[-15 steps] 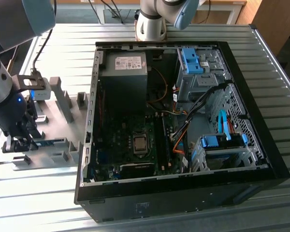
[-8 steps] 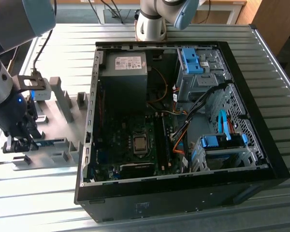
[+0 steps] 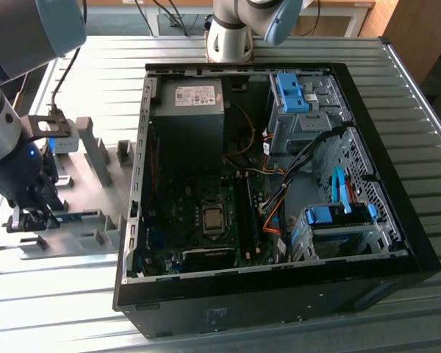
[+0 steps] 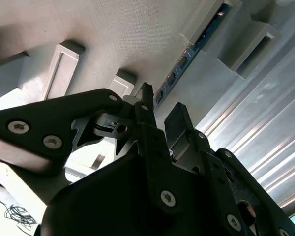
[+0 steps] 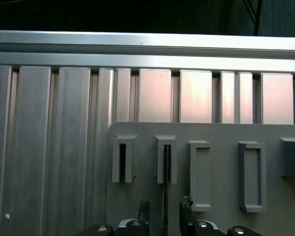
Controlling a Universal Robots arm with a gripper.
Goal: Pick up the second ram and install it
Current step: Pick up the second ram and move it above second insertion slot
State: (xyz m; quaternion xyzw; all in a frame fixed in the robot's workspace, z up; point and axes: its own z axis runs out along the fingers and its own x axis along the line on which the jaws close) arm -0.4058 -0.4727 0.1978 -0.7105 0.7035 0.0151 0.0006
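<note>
The second ram (image 3: 79, 216) is a slim blue board standing on edge in a slot of the grey holder plate (image 3: 95, 165), at the exterior view's left, outside the computer case. Its blue edge (image 4: 187, 55) runs through the slot blocks toward my fingers. In the first wrist view it is a thin dark line (image 5: 165, 169). My gripper (image 3: 29, 219) hangs low over one end of the stick. It is open (image 5: 165, 206), with one fingertip (image 5: 143, 207) on each side of the board and a gap to it. In the second wrist view the gripper (image 4: 162, 105) straddles the same end.
The open black computer case (image 3: 419, 243) lies on the ribbed metal table (image 3: 397, 95). Inside it are a motherboard with a CPU socket (image 3: 213, 218), long memory slots (image 3: 246, 217) beside it, a power supply (image 3: 189, 110), cables and blue drive brackets (image 3: 338, 215). Upright grey blocks (image 3: 95, 151) stand on the holder plate.
</note>
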